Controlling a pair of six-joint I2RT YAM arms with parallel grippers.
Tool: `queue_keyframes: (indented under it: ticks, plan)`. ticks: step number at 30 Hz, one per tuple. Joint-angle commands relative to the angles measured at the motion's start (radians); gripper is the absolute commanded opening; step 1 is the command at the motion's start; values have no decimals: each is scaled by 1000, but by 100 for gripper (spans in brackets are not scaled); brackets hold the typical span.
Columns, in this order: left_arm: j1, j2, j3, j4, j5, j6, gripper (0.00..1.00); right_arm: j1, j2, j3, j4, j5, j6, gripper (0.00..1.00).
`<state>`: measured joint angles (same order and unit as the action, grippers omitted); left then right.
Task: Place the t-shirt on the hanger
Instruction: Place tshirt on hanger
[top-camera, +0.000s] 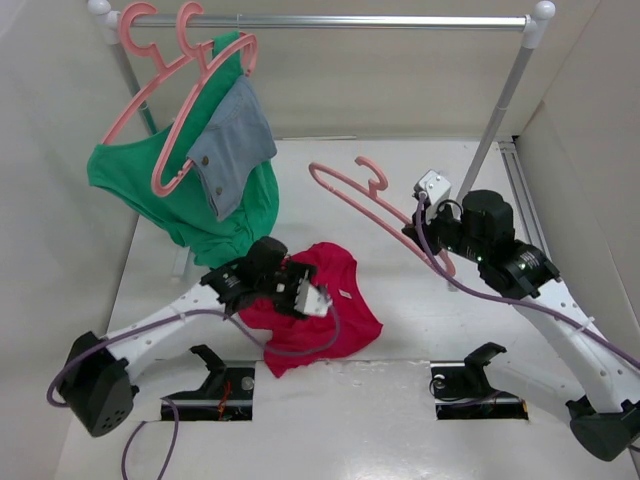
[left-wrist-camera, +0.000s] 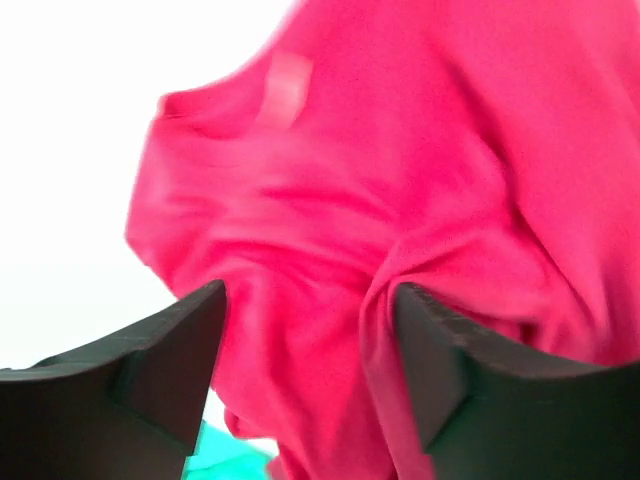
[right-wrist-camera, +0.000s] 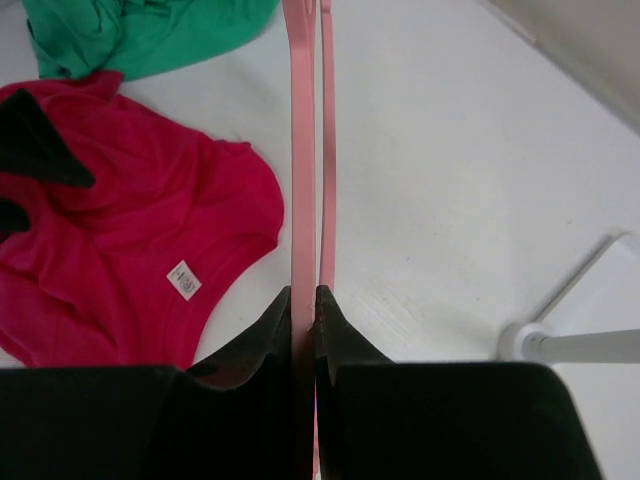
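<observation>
T-shirt (top-camera: 322, 312): crimson red, short-sleeved, lying crumpled on the white table (top-camera: 400, 420) just in front of the left arm. Small white label (right-wrist-camera: 183, 279) at the neck faces up. One edge lies beside the hanging green garment (top-camera: 150, 185).

Hanger (top-camera: 345, 190): thin pink plastic, triangular with a curled hook. It is held slanting to the right of the t-shirt, apart from it, with the hook end toward the back of the table. In the right wrist view it shows edge-on as two narrow pink strips running away from the fingers.

Left gripper (left-wrist-camera: 308, 300): down over the t-shirt, fingers apart. Red cloth fills the gap between them, and a bunched fold stands against the inner face of one finger. No clamping is visible.

Right gripper (right-wrist-camera: 303, 295): fingers pressed together on the hanger, gripping one of its thin bars near an end.

Rail (top-camera: 330, 20): metal bar across the back, carried on white posts. Two more pink hangers (top-camera: 150, 90) hang at its left end.

Green garment: draped on those hangers, its lower part reaching the table.

Denim piece (top-camera: 232, 145): grey-blue, hanging in front of the green garment.
</observation>
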<state>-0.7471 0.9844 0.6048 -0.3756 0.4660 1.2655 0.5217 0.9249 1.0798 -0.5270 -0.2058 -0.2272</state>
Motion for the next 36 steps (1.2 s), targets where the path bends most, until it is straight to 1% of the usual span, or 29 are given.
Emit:
queue_keyframes:
  ticks: [1, 2, 3, 4, 6, 7, 8, 10, 12, 13, 15, 16, 17, 18, 19, 20, 21, 22, 24, 25, 26, 28, 29, 30, 31, 32, 34, 35, 36]
  plan:
    - [26, 139, 142, 334, 65, -545, 60, -9, -20, -44, 13, -9, 58, 0]
    - [26, 189, 179, 334, 65, -607, 56, -9, -38, -79, 13, 8, 83, 0]
    - [26, 242, 253, 334, 65, -662, 47, -18, -49, -96, 13, 25, 97, 0]
    - [26, 293, 291, 334, 36, -775, 45, -19, -63, -110, 13, 55, 109, 0]
    - [3, 464, 381, 314, -47, -900, 45, -29, -110, -142, 33, 77, 135, 0]
    - [3, 465, 401, 314, -64, -900, 45, -29, -110, -143, 33, 77, 135, 0]
    - [-6, 511, 414, 314, -76, -931, 45, -40, -130, -156, 42, 92, 147, 0]
    - [-20, 522, 424, 352, -96, -957, 48, -49, -139, -167, 42, 106, 147, 0]
    - [-29, 534, 449, 368, -73, -957, 49, -49, -165, -167, 30, 130, 147, 0]
    - [-29, 534, 460, 354, -63, -910, 44, -58, -166, -167, 15, 131, 147, 0]
    - [-29, 489, 446, 291, -20, -809, 26, -58, -175, -167, 3, 158, 147, 0]
    - [-29, 465, 423, 258, -3, -734, 7, -58, -185, -176, 2, 158, 147, 0]
    - [-29, 438, 353, 223, 11, -577, 0, -68, -195, -176, 2, 169, 135, 0]
    - [-29, 407, 311, 146, 25, -501, 0, -68, -195, -176, 2, 169, 135, 0]
    - [-29, 339, 273, 92, 45, -412, 0, -68, -195, -176, 2, 169, 126, 0]
    - [-29, 306, 241, 22, 71, -303, 0, -68, -195, -176, 2, 169, 126, 0]
    - [-29, 278, 189, -134, 104, -84, 0, -68, -195, -176, 2, 169, 126, 0]
    - [-29, 237, 172, -205, 105, 4, 0, -77, -195, -176, 2, 169, 114, 0]
    - [-29, 224, 162, -322, 91, 131, 0, -77, -182, -167, 13, 169, 100, 0]
    - [-20, 224, 162, -415, 79, 217, 0, -77, -167, -167, 13, 157, 100, 0]
    - [-20, 237, 162, -454, 66, 251, 0, -77, -149, -155, 22, 157, 91, 0]
    - [-8, 260, 211, -544, 57, 288, 0, -77, -129, -146, 33, 146, 80, 0]
    - [9, 285, 229, -580, 57, 348, 0, -77, -111, -135, 33, 135, 80, 0]
    - [9, 295, 246, -609, 66, 380, 6, -77, -110, -135, 33, 135, 80, 0]
    - [20, 295, 278, -627, 83, 393, 17, -77, -100, -135, 33, 135, 80, 0]
    - [20, 295, 292, -628, 94, 393, 39, -77, -100, -126, 33, 126, 80, 0]
    - [29, 278, 312, -615, 118, 383, 49, -77, -100, -126, 33, 126, 80, 0]
    - [41, 261, 312, -615, 138, 408, 59, -77, -100, -126, 33, 126, 80, 0]
    - [41, 217, 312, -626, 138, 451, 76, -77, -100, -126, 33, 126, 80, 0]
